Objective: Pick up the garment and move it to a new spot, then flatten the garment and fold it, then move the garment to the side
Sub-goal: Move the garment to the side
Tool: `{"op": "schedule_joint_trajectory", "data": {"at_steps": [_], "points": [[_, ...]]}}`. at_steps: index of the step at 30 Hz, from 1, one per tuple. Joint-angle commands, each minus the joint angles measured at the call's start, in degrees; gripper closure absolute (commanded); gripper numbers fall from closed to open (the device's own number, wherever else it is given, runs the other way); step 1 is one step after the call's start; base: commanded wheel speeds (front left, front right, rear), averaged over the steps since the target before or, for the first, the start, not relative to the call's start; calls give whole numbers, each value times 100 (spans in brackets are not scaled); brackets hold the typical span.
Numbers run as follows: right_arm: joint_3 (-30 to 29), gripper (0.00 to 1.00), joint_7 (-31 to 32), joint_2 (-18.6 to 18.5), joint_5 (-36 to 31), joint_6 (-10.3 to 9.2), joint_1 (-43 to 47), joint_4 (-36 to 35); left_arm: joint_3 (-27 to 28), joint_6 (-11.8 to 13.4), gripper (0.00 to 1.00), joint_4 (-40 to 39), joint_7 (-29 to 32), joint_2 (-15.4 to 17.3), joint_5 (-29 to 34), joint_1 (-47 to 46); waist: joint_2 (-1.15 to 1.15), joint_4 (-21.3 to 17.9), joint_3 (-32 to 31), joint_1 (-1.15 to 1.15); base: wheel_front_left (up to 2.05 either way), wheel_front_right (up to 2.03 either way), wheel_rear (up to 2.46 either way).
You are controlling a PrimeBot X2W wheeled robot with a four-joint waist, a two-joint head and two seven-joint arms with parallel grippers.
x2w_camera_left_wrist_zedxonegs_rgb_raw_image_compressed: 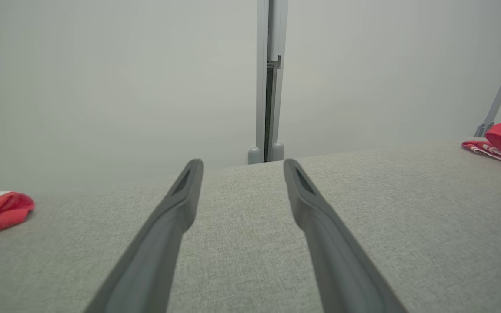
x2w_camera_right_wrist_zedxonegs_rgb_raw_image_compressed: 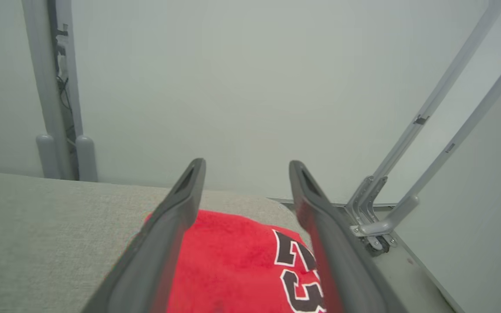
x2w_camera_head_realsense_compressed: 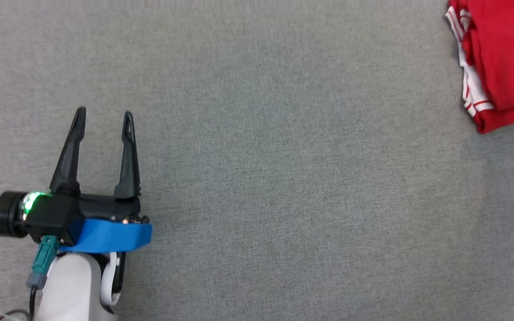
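Two sets of jaws, both released; garment [x2w_camera_head_realsense_compressed: 502, 58] near the right edge of the grey table [x2w_camera_head_realsense_compressed: 283, 178]; broad room leftward.

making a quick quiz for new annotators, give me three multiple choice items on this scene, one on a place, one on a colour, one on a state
1. Where in the head view does the red garment lie on the grey surface? A centre; B lower left; C upper right edge.
2. What colour is the print on the garment? A black edged with white; B blue; C yellow.
3. How does the left gripper stand? A shut on the garment; B open, holding nothing; C shut, empty.
Answers: C, the garment sits at the top right corner; A, the right wrist view shows black characters with white outlines; B, its jaws stand apart over bare surface.
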Motion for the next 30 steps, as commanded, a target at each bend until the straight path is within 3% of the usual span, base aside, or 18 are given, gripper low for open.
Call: {"op": "schedule_joint_trajectory", "data": {"at_steps": [1,14,30], "points": [[-10,0,-23,164,-68,-4,230,-237,47,27,0,27,-16,3,-34,147,0,46,-298,0,0,0,0],[448,0,-17,1539,10,-4,2129,-1870,251,115,0,269,-16,-70,-263,880,0,310,-1241,0,0,0,0],[151,0,-17,2303,-93,-3,4363,-2952,365,114,0,515,-15,-102,-402,1720,0,478,-2283,0,0,0,0]]}}
